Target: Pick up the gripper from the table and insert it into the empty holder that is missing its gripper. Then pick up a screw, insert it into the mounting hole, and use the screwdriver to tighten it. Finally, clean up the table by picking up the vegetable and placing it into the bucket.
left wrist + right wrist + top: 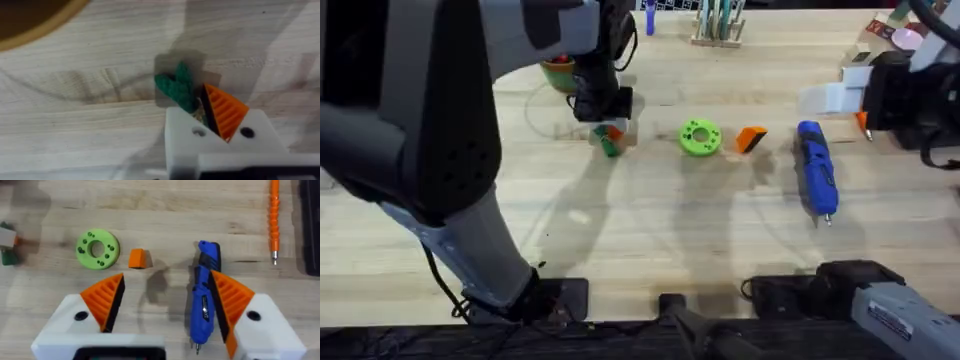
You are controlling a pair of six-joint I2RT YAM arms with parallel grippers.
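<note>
Nearest the camera, the tabletop lay bare and open across its whole front strip, with only the arm bases and dark cabling along the near edge. Further in, a loose row of things sat mid-table with free wood between them: the vegetable, the lime-green disc, the gripper just beside the disc, and the screwdriver lying well apart to the right, its silver tip pointing toward the near edge.

The left gripper had its jaws closed on the vegetable down at the tabletop; in the left wrist view only one orange ribbed pad showed, the other finger just a bare white mount. Overhead, the left arm loomed large and blurred, covering the left side of the table.

The right gripper hung above the table with jaws spread wide and empty, the screwdriver lying under its right-hand pad. A long thin orange stick lay beyond, near a dark object cut off at the edge.

Farther back, the bucket was mostly hidden behind the left arm, with just a rim and a scrap of red and green contents showing. The tool holder sat at the back edge near the middle, clear of the right arm.
</note>
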